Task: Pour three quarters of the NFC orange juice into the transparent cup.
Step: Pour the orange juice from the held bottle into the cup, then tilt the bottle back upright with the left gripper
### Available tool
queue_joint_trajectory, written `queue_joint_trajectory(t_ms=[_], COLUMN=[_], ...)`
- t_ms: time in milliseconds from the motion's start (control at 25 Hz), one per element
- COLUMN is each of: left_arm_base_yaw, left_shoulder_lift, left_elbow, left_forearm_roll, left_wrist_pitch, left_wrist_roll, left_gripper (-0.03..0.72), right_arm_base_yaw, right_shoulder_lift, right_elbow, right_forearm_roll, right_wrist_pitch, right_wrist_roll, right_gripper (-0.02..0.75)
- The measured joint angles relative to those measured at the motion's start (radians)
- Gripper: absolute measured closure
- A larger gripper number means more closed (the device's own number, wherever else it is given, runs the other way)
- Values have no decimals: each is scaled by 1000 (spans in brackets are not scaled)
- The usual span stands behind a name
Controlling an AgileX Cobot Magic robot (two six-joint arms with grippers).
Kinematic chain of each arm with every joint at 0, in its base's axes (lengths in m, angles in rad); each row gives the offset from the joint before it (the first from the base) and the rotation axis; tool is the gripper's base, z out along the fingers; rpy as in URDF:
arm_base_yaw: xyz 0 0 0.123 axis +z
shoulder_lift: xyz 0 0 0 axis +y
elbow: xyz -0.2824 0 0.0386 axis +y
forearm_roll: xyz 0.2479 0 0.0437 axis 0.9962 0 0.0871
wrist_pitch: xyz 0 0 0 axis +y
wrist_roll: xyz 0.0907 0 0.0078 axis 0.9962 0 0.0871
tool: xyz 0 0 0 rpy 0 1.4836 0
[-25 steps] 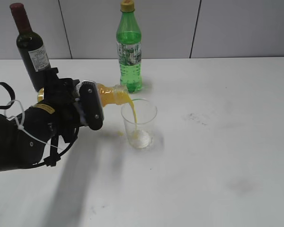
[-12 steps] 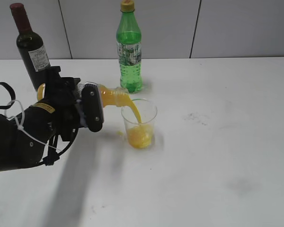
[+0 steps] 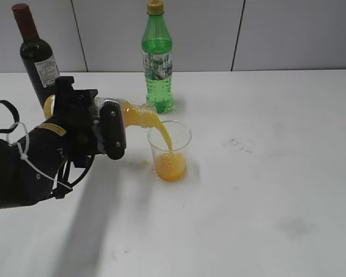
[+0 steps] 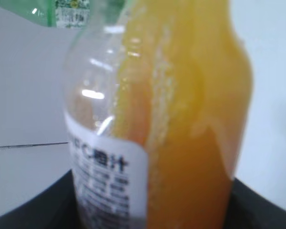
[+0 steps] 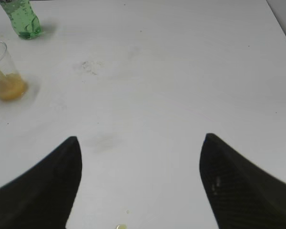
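My left gripper [image 3: 106, 130] is shut on the NFC orange juice bottle [image 3: 135, 115], held tipped on its side with its neck over the transparent cup [image 3: 170, 151]. A stream of orange juice runs from the neck into the cup, which holds juice in its lower part. In the left wrist view the bottle [image 4: 181, 124] fills the frame, juice on its right side, its black-and-white label low on the left. My right gripper [image 5: 140, 143] is open and empty over bare table; it does not show in the exterior view. The cup also shows in the right wrist view [image 5: 5, 71].
A green plastic bottle [image 3: 157, 57] with a yellow cap stands just behind the cup. A dark wine bottle [image 3: 37, 57] stands at the back left behind my left arm. A small yellowish drop [image 5: 119, 226] lies on the white table [image 3: 265, 173] under my right gripper.
The juice level in the cup has risen from almost nothing to about a third. The bottle has tipped a little further and my left gripper has risen slightly.
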Motion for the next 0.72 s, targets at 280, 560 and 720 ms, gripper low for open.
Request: queue_joint_trajectory(t_ms=[280, 560, 720], left_arm_base_yaw=[0, 0, 0], left_shoulder_lift=[0, 0, 0], left_elbow=[0, 0, 0], left_forearm_roll=[13, 24, 25], left_wrist_pitch=[-56, -90, -103], left_wrist_roll=[14, 41, 53], left_gripper=[218, 218, 218], right_arm_base_yaw=[0, 0, 0], right_shoulder_lift=[0, 0, 0], right_elbow=[0, 0, 0], right_forearm_roll=[0, 0, 0], right_wrist_pitch=[0, 0, 0], right_wrist_roll=[0, 0, 0], right_gripper=[148, 148, 148])
